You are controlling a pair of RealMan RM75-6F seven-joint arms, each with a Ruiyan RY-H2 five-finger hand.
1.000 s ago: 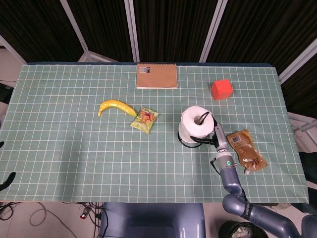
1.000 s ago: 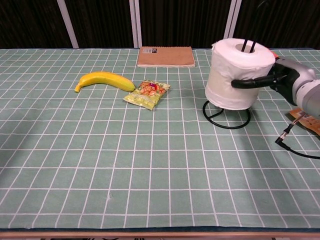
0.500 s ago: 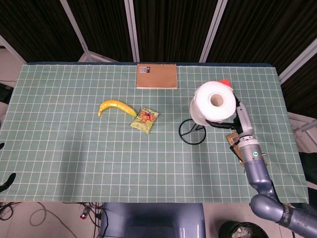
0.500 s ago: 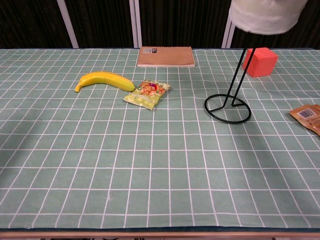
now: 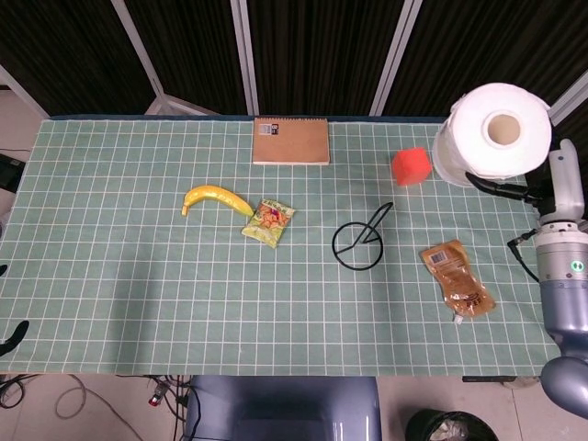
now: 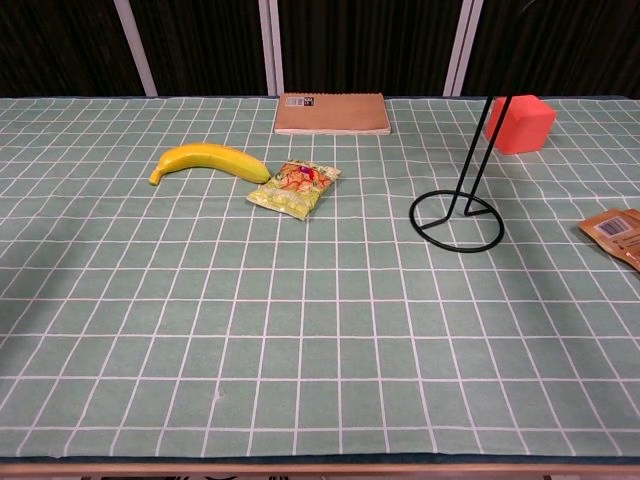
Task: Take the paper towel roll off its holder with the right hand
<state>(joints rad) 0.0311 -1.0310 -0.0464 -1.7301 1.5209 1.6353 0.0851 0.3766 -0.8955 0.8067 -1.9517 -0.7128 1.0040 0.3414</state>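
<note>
The white paper towel roll (image 5: pixel 493 135) is lifted high at the right in the head view, clear of its holder. My right hand (image 5: pixel 522 190) grips it from the side, dark fingers wrapped round its lower edge. The black wire holder (image 5: pixel 362 243) stands bare on the green cloth, its ring base and slanted rod (image 6: pixel 468 190) plain in the chest view. Neither the roll nor the right hand shows in the chest view. The left hand's fingertips appear at the left edge of the head view.
A red cube (image 5: pixel 411 166) sits behind the holder, a brown pouch (image 5: pixel 457 277) to its right. A banana (image 5: pixel 214 197) and a snack packet (image 5: pixel 268 221) lie left of centre. A brown notebook (image 5: pixel 291 141) rests at the far edge.
The roll has come up off the holder rod and travelled up and to the right with my right hand. The holder stays put, now bare.
</note>
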